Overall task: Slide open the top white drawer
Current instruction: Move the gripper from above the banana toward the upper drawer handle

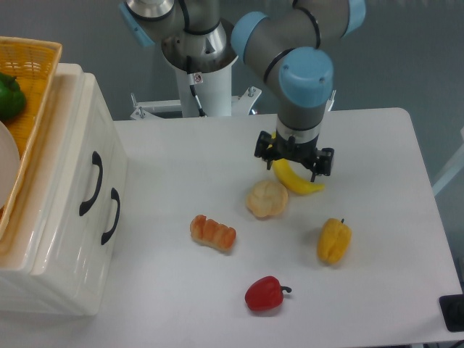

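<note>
The white cabinet stands at the table's left edge. The top white drawer (85, 130) is closed, and its black curved handle (92, 183) lies flush against the front. The lower drawer (90, 268) is closed too, with its own black handle (111, 215). My gripper (292, 157) hangs far to the right of the cabinet, over the upper end of a banana (297, 181). It is open, its fingers spread wide with nothing held between them.
On the table lie a round bun (267, 199), a bread roll (213, 232), a yellow pepper (333, 241) and a red pepper (264, 293). A yellow wicker basket (32, 65) with a green pepper (9, 98) sits on the cabinet. The arm's base (197, 72) is at the back.
</note>
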Robot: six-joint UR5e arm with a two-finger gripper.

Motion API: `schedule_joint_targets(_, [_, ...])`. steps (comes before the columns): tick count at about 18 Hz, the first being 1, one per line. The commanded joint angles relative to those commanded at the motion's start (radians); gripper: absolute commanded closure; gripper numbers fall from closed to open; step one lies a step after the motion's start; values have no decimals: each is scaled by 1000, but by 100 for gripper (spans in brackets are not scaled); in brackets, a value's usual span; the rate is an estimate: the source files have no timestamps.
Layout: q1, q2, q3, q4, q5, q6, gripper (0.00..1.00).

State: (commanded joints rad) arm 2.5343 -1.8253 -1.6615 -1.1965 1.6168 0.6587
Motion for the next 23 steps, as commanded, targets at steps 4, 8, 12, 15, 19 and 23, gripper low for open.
schedule_joint_targets(4, [-32, 1, 3, -2, -9, -62, 0])
schedule_joint_targets(8, [-98, 3, 5, -2, -20, -226, 0])
schedule_joint_targets(12, [-137, -2, 20, -3, -61, -295, 0])
schedule_joint_targets(15, [-158, 0, 34, -3, -118, -347, 0])
schedule_joint_targets(19, [-189, 0, 39, -3, -207, -376, 0])
schedule_joint_targets(23, [-224, 0, 39, -6, -222, -386, 0])
